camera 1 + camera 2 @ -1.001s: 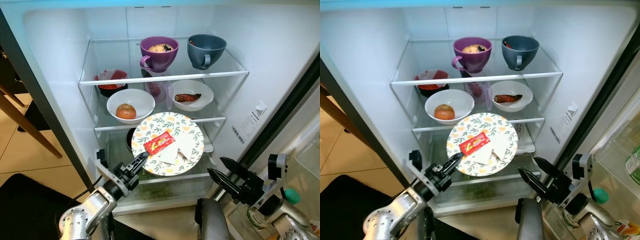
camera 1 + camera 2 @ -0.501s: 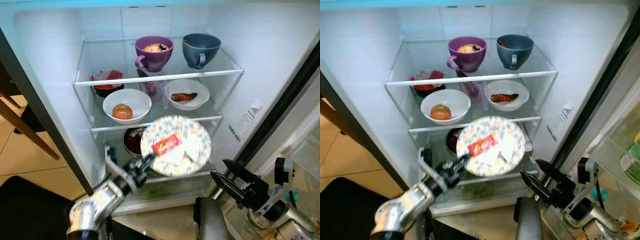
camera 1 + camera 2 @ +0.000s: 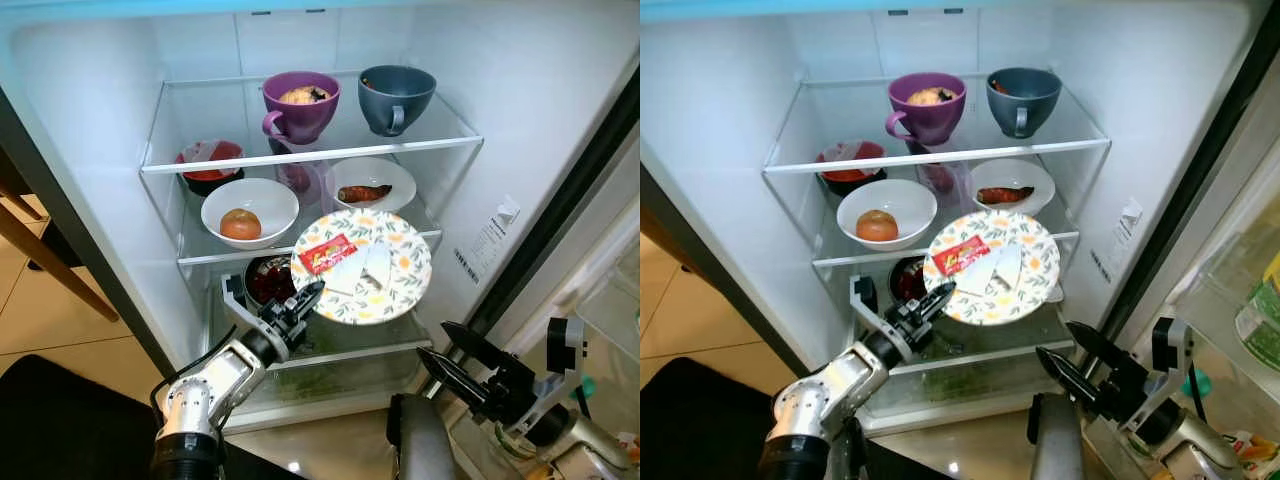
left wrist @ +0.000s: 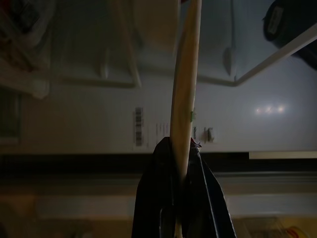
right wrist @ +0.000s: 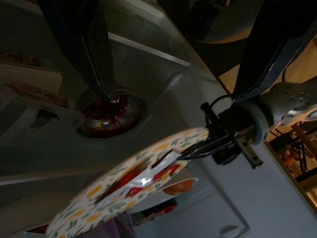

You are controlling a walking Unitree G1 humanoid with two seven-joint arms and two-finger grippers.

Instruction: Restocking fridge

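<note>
The left gripper (image 3: 303,302) pinches the rim of the floral plate (image 3: 375,285), tilted in front of the fridge's lower shelf (image 3: 340,348). The right gripper (image 3: 448,356) hovers below the plate, jaws seemingly spread.

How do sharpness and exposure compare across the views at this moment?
Both eye views are sharp and bright, lit by the white fridge interior. The left wrist view is dim and soft, the plate seen edge-on in the left gripper. The right wrist view is dark, with a glint on the bowl.
</note>
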